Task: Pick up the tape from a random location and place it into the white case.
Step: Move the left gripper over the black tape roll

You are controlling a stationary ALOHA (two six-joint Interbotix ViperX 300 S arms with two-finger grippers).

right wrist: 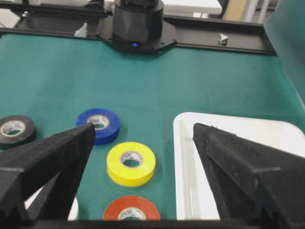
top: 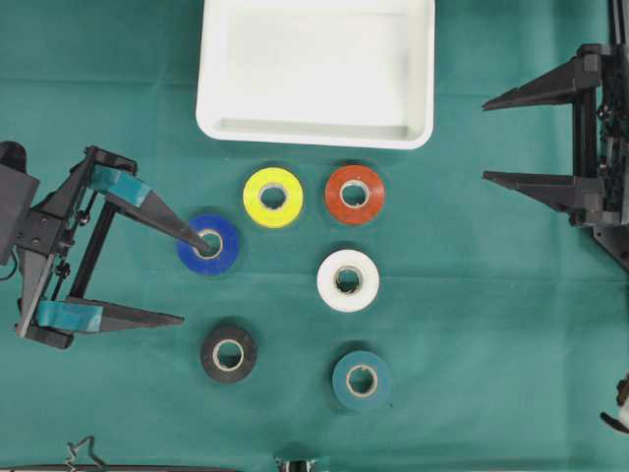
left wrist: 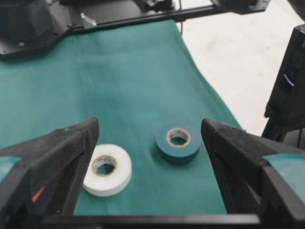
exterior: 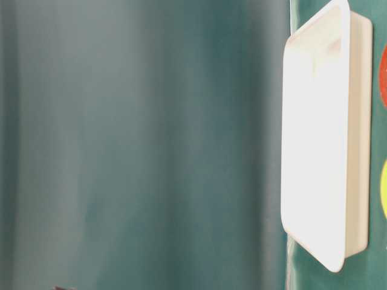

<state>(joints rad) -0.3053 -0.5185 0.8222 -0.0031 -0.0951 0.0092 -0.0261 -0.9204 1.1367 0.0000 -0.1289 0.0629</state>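
Six tape rolls lie flat on the cloth, and our left gripper (top: 194,277) is the nearer one.

Its fingers stand wide apart, holding nothing; the blue roll (top: 208,244) lies under the upper fingertip, the black roll (top: 228,354) just past the lower. The white case (top: 316,133) sits beyond them, empty. Our right gripper (top: 486,140), also open, hangs well apart.

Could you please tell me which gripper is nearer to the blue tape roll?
Left. The left gripper has one fingertip over the blue tape roll; the right gripper waits open far across the table.
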